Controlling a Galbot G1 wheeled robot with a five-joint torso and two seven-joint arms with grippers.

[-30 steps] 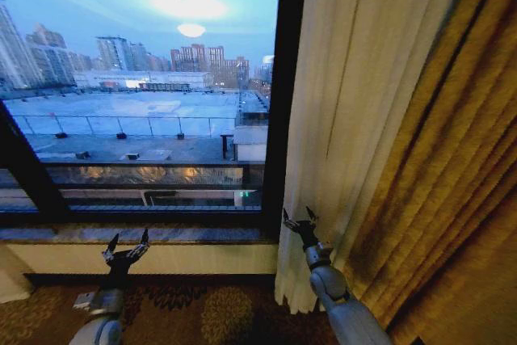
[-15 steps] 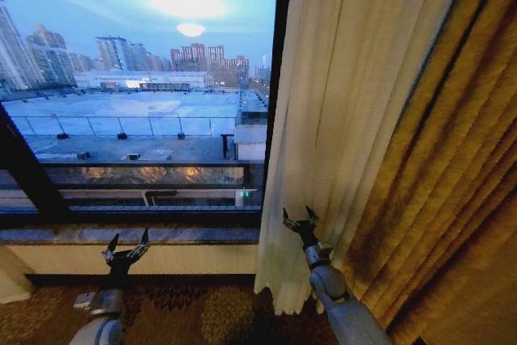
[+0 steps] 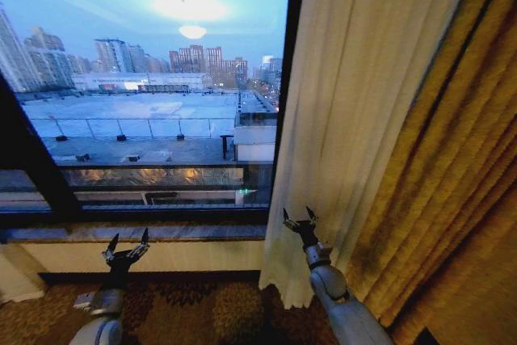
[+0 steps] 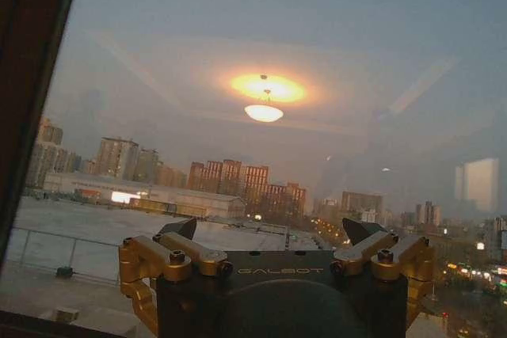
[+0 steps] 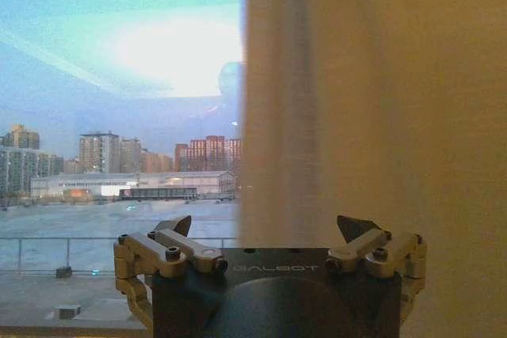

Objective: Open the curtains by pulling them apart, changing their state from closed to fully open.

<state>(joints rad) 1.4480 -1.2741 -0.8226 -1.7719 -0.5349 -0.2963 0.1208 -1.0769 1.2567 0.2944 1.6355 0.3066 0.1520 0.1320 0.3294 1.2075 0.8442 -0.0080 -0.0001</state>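
Note:
A sheer white curtain point(image 3: 355, 119) hangs in pleats on the right side of the window, its free edge along the dark window post point(image 3: 284, 119). My right gripper point(image 3: 299, 216) is raised in front of that curtain's lower left edge, open, with nothing between its fingers. In the right wrist view the curtain point(image 5: 356, 100) is close ahead of the open right gripper point(image 5: 267, 225). My left gripper point(image 3: 129, 242) is held up below the window sill, open and empty. In the left wrist view the left gripper point(image 4: 269, 231) faces bare window glass.
Thick mustard-gold drapes point(image 3: 460, 199) hang right of the sheer panel. A stone window sill point(image 3: 186, 232) runs under the glass, with patterned carpet point(image 3: 202, 313) below. A slanted dark frame bar point(image 3: 36, 159) crosses the window's left part. A pale fabric hem point(image 3: 12, 284) shows at the lower left.
The sheer curtain's free edge swung left half a second ago and has settled back toward the right. The view has shifted slightly. Both grippers stay open in the same pose.

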